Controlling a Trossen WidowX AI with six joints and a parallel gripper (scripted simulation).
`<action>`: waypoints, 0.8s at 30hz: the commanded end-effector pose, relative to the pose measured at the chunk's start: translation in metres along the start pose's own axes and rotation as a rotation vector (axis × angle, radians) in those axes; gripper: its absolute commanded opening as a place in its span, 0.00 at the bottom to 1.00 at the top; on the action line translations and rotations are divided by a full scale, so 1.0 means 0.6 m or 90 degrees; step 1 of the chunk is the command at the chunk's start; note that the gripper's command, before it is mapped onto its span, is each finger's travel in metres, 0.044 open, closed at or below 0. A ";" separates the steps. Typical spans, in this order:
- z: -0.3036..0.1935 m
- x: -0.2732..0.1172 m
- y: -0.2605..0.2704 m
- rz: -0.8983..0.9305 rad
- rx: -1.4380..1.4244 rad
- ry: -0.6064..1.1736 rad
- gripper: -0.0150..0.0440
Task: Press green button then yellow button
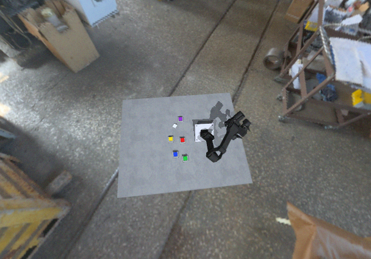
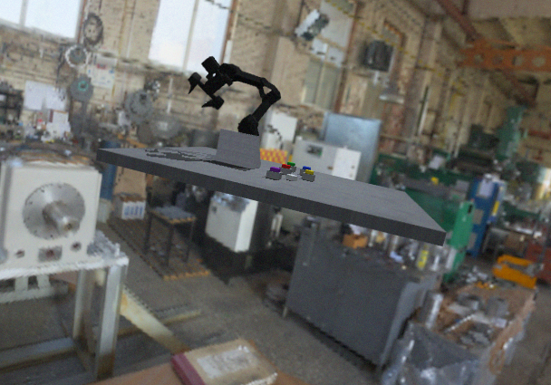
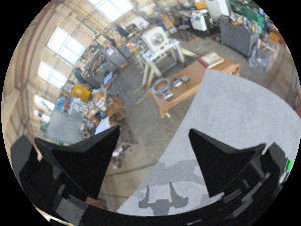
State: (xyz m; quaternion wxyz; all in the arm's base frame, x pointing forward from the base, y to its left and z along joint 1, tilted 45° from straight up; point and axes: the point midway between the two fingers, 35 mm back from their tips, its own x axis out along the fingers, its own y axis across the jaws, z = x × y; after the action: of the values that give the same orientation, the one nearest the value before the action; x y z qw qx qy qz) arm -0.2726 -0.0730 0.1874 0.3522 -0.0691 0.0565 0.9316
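The small square green push-button sits on the grey table just beside the blue button. Your black parallel-jaw gripper hangs high, well apart, jaws wide and empty, pointing away from the cluster.
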 end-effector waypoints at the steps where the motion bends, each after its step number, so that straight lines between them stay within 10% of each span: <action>1: -0.002 -0.003 0.002 0.006 -0.005 0.005 0.93; 13: -0.135 -0.283 0.041 0.435 -0.455 0.275 0.93; 24: -0.197 -0.524 -0.156 0.869 -0.988 0.365 0.93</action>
State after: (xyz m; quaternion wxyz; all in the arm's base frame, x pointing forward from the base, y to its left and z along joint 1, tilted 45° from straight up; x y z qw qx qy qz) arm -0.0126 -0.2377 0.1181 -0.3255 -0.4377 -0.3846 0.7447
